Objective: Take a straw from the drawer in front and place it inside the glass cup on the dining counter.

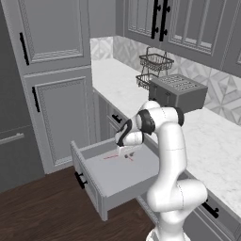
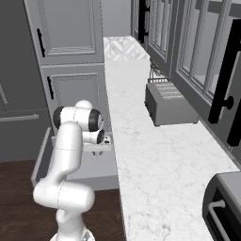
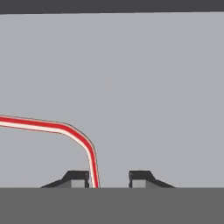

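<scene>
Hand view puts the straw (image 3: pixel 57 127) on the plain grey floor of the drawer (image 3: pixel 131 65): a red-and-cream tube that comes in from the 9 o'clock edge, bends, and drops toward 6 o'clock, where its end lies against the inner face of the left fingertip (image 3: pixel 78 178). The hand (image 3: pixel 109 179) has its two tips apart with the straw between them, nearer the left; the right tip stands clear of it, and I cannot tell whether a grip has formed.

From the left base view, the straw (image 1: pixel 111 156) shows as a thin red line on the drawer floor, at 9 o'clock from the hand (image 1: pixel 128 155), which reaches down into the pulled-out drawer (image 1: pixel 94 188). At 1 o'clock from the drawer, a grey toaster (image 1: pixel 179 92) sits on the marble table (image 1: pixel 212 141), with a wire basket rack (image 1: pixel 155 63) behind it toward 12 o'clock.
</scene>
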Controlling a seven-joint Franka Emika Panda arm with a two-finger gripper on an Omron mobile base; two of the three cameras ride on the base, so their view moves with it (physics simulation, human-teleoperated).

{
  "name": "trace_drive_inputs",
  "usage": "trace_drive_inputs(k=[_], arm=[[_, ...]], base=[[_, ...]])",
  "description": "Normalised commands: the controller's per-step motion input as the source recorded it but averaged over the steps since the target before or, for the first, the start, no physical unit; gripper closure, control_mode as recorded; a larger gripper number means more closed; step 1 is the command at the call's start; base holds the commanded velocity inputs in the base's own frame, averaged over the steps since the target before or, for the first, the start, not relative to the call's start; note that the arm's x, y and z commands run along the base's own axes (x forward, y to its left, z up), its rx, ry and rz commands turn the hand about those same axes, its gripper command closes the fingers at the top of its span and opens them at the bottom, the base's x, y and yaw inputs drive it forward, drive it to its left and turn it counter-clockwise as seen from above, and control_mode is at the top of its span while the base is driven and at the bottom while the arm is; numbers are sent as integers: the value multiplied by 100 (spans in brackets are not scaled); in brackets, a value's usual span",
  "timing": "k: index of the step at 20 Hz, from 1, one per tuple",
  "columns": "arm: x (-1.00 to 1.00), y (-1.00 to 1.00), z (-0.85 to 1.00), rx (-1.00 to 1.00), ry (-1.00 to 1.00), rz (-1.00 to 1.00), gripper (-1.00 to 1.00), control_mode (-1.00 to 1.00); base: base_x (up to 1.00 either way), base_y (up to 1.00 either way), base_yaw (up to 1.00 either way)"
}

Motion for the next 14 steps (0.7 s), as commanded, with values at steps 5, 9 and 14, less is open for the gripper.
trace_drive_inputs(k=[5, 9, 14], arm=[[-14, 19, -34, 0, 0, 1, 100, -100], [-6, 29, -5, 0, 0, 0, 100, -100], [-17, 33, 63, 0, -3, 0, 100, -100]], base=[[0, 0, 0], [0, 0, 0], [0, 0, 0]])
